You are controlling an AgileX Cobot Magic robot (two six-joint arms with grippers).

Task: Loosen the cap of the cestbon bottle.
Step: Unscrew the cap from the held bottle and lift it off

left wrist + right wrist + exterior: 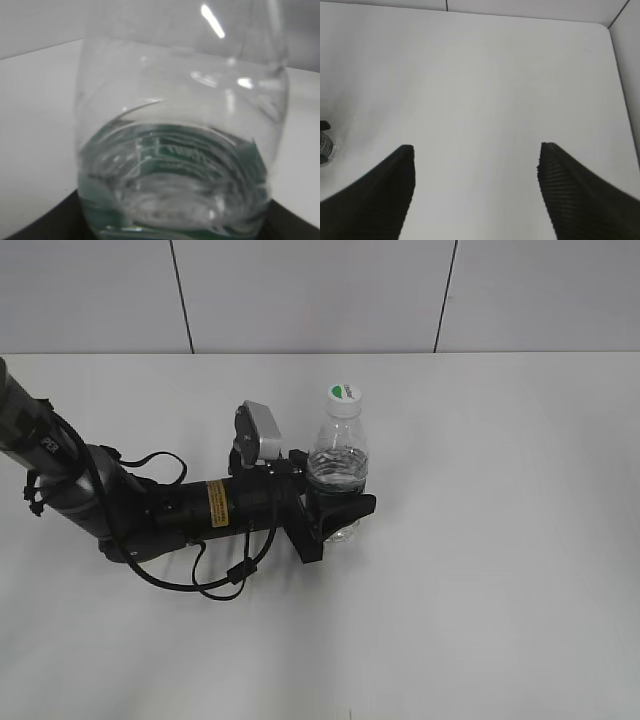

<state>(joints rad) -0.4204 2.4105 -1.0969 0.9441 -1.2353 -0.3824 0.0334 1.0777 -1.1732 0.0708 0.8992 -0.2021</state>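
Note:
The cestbon bottle [340,455] stands upright on the white table, clear, with water in it. Its white cap [344,396] with the green mark sits on the neck. My left gripper [335,512] comes in from the left and is shut on the bottle's lower body, covering the label band. In the left wrist view the bottle [180,150] fills the frame, its green label showing through the water. My right gripper [476,150] is open and empty over bare table, and it does not show in the exterior view.
The white table [500,540] runs to a grey panelled wall [320,290] at the back. The left arm and its cables [150,510] lie across the left half. The right wrist view shows a sliver of the bottle's base [325,145] at its left edge.

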